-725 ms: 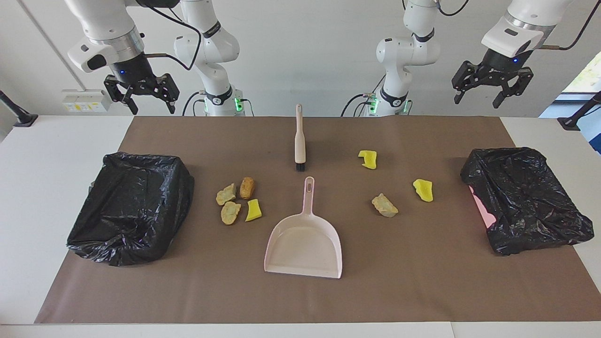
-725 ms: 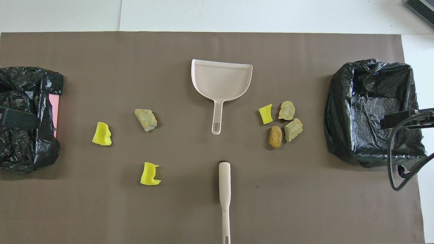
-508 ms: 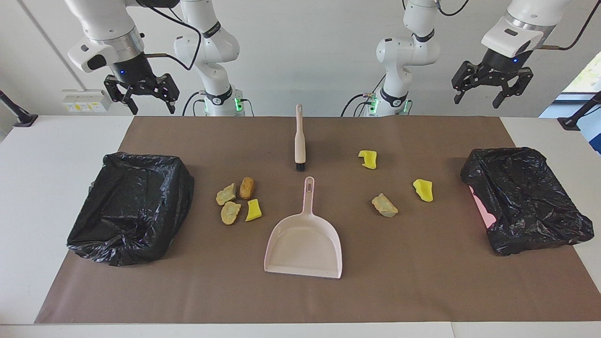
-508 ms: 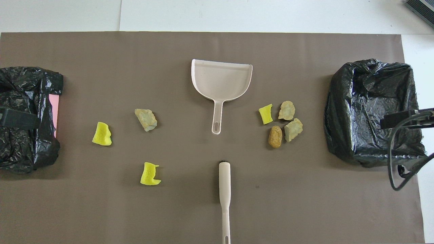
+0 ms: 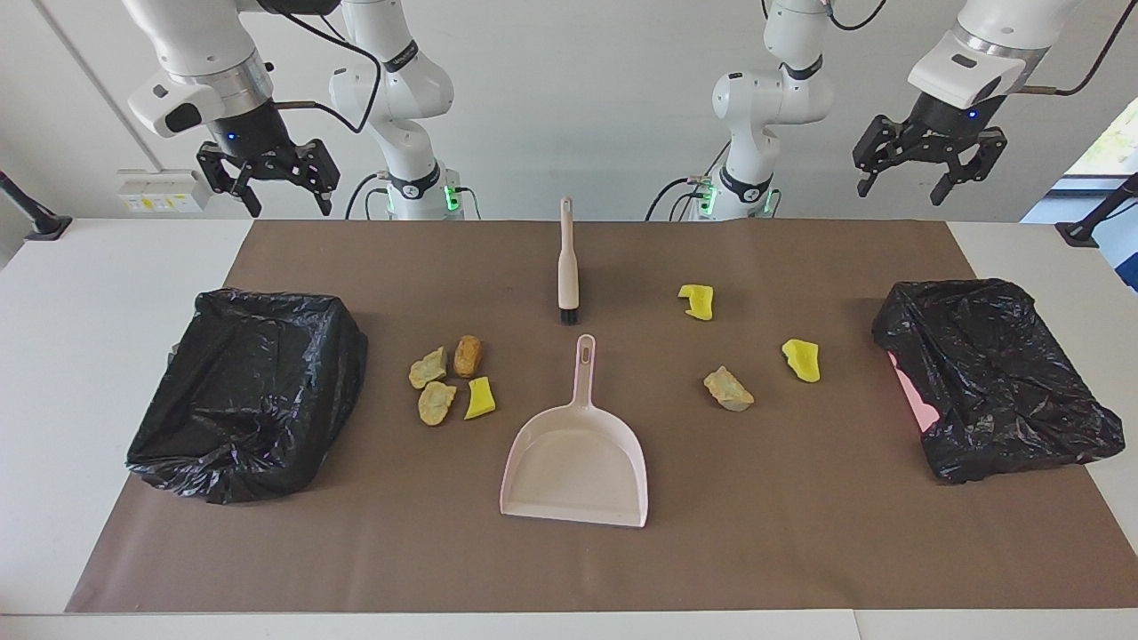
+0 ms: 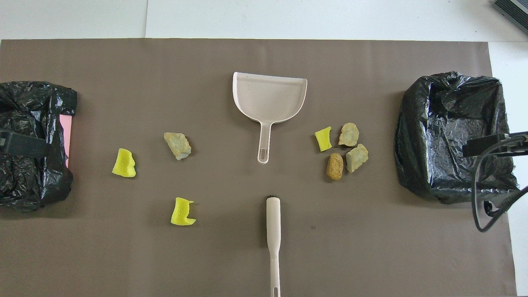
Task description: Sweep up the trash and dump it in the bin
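- Facing view: we note the left gripper practically where it was moments ago, up in the air near the bin at that end. Jaws released, nothing between them.
- Right gripper hangs raised near the other bin, unchanged from the earlier frames; jaws also released and empty. This arm waits.
- Trash is unmoved. Four pieces cluster between the right arm's bin and the dustpan: three rock-like chunks and one yellow foam bit.
- Three more lie scattered toward the left arm's end: a yellow bit nearest the robots, a tan chunk, and another yellow bit closest to that bin.
- Brush lies flat just nearer the robots than the dustpan handle, bristles toward it, not touching. Neither tool is held.
- Both bins are lined with black bags; we cannot see any trash inside.
- Our reading: practically no movement of either arm, so no sweeping has begun. We judge that picking up the brush and the dustpan comes first.
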Available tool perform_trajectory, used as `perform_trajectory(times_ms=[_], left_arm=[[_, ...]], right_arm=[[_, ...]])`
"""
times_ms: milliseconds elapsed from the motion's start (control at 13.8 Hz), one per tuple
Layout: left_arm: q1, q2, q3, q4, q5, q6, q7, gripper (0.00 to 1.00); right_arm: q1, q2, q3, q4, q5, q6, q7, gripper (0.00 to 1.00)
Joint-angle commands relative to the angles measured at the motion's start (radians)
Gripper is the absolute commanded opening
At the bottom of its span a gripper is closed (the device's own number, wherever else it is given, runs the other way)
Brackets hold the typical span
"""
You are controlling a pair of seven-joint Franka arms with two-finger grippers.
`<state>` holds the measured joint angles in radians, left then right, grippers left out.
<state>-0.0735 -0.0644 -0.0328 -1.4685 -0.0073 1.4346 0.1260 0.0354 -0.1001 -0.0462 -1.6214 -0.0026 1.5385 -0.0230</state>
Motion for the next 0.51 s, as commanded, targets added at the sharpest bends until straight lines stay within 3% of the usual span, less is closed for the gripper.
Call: perform_trajectory(times_ms=[0,435], left_arm=[[-0.008,-0.021,0.001,-0.027,0.003,0.004,-0.008,1.00],[-0.109,-0.031,-0.006,-0.079,0.003,0.024,-0.019,1.00]], right_arm=[[-0.017,-0.013,0.000,-0.015,0.024,0.011,-0.003,1.00],[-0.019,-0.013,-0.003,-0.015,0.023,0.014,-0.014,1.00]])
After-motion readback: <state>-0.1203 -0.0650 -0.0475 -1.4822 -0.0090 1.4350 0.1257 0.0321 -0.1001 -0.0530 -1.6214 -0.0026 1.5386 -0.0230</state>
